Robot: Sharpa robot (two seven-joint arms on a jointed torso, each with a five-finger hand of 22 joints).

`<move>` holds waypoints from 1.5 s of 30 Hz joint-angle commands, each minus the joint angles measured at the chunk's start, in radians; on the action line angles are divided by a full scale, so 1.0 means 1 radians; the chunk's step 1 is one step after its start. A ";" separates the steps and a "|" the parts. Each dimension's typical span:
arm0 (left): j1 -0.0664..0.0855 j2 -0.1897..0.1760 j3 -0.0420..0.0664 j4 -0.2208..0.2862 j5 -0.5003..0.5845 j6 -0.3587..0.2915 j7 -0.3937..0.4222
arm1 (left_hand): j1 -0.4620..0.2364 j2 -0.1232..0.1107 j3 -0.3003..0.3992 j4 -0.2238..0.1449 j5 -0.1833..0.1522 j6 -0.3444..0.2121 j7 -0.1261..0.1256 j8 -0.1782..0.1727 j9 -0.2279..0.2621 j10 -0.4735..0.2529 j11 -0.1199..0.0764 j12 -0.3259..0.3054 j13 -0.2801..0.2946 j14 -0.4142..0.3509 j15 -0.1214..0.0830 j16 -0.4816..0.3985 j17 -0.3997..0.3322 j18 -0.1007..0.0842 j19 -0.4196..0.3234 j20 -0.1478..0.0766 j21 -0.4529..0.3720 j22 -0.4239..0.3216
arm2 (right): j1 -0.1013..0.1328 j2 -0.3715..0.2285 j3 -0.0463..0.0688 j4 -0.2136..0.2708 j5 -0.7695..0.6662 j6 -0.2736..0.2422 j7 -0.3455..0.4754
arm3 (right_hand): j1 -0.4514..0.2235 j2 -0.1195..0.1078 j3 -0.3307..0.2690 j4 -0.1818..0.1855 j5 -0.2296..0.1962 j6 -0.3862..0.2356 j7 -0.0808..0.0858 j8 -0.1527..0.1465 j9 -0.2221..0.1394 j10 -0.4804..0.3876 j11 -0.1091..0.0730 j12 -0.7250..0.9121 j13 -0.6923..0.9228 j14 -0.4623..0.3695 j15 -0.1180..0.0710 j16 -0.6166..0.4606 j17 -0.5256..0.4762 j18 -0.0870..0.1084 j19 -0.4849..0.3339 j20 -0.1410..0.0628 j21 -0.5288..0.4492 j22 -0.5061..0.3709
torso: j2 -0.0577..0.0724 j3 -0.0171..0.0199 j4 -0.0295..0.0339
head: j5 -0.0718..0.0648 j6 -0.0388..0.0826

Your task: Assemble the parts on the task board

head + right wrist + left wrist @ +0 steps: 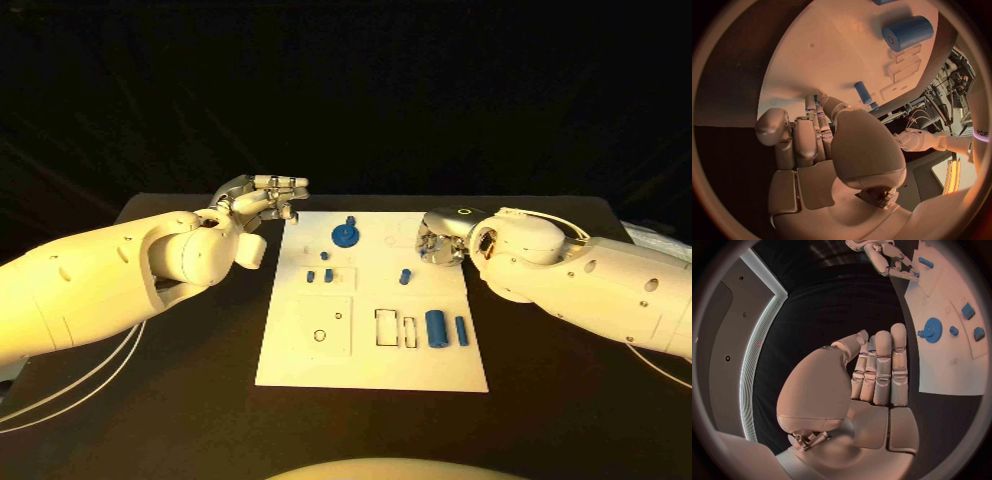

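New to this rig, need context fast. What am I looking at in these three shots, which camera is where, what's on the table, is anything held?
It is a two-armed robot at a black table, each white arm ending in a silver hand. The square picture comes from a camera on its head, looking down; the two round ones come from fisheye cameras at the wrists, behind each hand.

In the middle lies a white board with small blue parts on it: a gear near the far edge, a thick cylinder and a thin rod on the right, and a few smaller pieces between.

The left hand hangs by the board's far left corner, fingers straight and together in its wrist view, holding nothing. The right hand is at the board's right edge; I cannot tell whether it holds anything.
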State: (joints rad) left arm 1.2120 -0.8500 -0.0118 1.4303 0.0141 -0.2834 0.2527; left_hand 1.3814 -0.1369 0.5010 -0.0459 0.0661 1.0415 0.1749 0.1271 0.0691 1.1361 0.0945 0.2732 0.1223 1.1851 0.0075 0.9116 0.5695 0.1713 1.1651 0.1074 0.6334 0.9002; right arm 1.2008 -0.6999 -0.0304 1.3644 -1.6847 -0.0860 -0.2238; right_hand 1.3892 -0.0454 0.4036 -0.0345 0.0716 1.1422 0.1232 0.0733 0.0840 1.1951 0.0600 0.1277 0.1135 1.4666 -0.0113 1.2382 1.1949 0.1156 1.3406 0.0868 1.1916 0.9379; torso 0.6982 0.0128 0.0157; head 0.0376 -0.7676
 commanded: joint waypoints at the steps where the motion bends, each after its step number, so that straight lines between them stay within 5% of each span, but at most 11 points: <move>1: 0.001 0.003 0.001 0.001 -0.008 0.009 -0.003 | -0.003 0.010 -0.007 -0.001 0.001 -0.008 -0.001 0.002 -0.001 -0.006 0.000 0.004 0.001 0.002 0.003 -0.002 -0.001 0.011 0.008 0.003 -0.004 -0.001 | -0.009 0.005 -0.006 -0.004 -0.041 0.040 -0.017 | 0.007 0.019 0.017 -0.006 -0.011 0.012 -0.001 0.005 0.003 0.014 -0.002 -0.007 -0.006 0.041 -0.008 -0.001 -0.003 0.001 0.009 -0.001 0.009 0.005 | 0.000 0.0009 0.0006 | 0.000 -0.002; 8: 0.001 0.003 0.001 0.002 -0.010 0.009 -0.007 | -0.003 0.010 -0.008 -0.002 0.001 -0.009 -0.001 0.002 -0.001 -0.008 0.001 0.005 0.001 0.001 0.003 -0.002 -0.002 0.011 0.009 0.003 -0.005 -0.001 | -0.011 0.006 -0.007 -0.005 -0.067 0.035 -0.033 | 0.010 0.020 0.033 -0.017 -0.016 0.020 -0.003 0.006 0.005 0.025 -0.005 -0.010 -0.010 0.041 -0.010 -0.004 -0.007 0.000 0.011 -0.002 0.011 0.008 | -0.001 0.0006 -0.0003 | -0.001 -0.005; 20: 0.001 0.003 0.001 0.001 -0.012 0.011 -0.010 | -0.002 0.010 -0.010 -0.003 0.002 -0.012 0.001 0.001 -0.002 -0.012 0.002 0.007 0.002 -0.001 0.004 -0.002 -0.003 0.011 0.011 0.003 -0.006 -0.002 | -0.015 -0.024 -0.006 0.045 -0.076 -0.080 -0.036 | 0.005 0.013 0.038 -0.021 -0.017 0.022 -0.002 0.006 0.006 0.028 -0.005 -0.013 -0.013 0.039 -0.010 -0.010 -0.013 0.000 0.013 -0.003 0.013 0.012 | -0.001 0.0002 0.0003 | -0.003 -0.005; 39: 0.001 0.004 0.001 -0.001 -0.011 0.016 -0.019 | -0.001 0.011 -0.011 -0.004 0.002 -0.016 0.003 0.001 -0.002 -0.018 0.004 0.009 0.002 -0.004 0.006 -0.004 -0.005 0.011 0.011 0.004 -0.008 -0.003 | -0.011 -0.065 0.002 0.093 -0.051 -0.102 -0.041 | -0.009 0.009 0.044 -0.019 -0.019 0.026 -0.002 0.005 0.008 0.035 -0.004 -0.016 -0.016 0.039 -0.011 -0.011 -0.015 -0.001 0.015 -0.003 0.015 0.014 | -0.001 0.0004 0.0005 | -0.006 -0.005; 45: 0.001 0.003 0.001 -0.001 -0.012 0.017 -0.023 | 0.000 0.011 -0.011 -0.005 0.002 -0.017 0.004 0.001 -0.002 -0.020 0.004 0.010 0.002 -0.005 0.006 -0.004 -0.006 0.011 0.011 0.004 -0.009 -0.004 | -0.007 -0.102 0.010 0.165 -0.028 -0.106 -0.046 | -0.010 0.009 0.045 -0.019 -0.019 0.026 -0.002 0.005 0.008 0.035 -0.004 -0.016 -0.016 0.039 -0.011 -0.011 -0.014 -0.001 0.015 -0.003 0.016 0.015 | 0.000 0.0003 -0.0012 | -0.003 -0.006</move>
State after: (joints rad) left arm 1.2120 -0.8479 -0.0119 1.4287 0.0067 -0.2818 0.2304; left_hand 1.3814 -0.1369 0.4955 -0.0515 0.0661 1.0305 0.1784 0.1271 0.0684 1.1257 0.0980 0.2788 0.1227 1.1849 0.0078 0.9116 0.5644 0.1712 1.1685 0.1109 0.6296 0.8976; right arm 1.1928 -0.7977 -0.0220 1.5099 -1.7267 -0.1839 -0.2593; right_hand 1.3869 -0.0369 0.4438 -0.0546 0.0573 1.1652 0.1214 0.0712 0.0898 1.2234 0.0531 0.1159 0.0985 1.4668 -0.0182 1.2321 1.1812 0.1157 1.3485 0.0860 1.2040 0.9512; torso 0.6974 0.0130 0.0157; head 0.0320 -0.7732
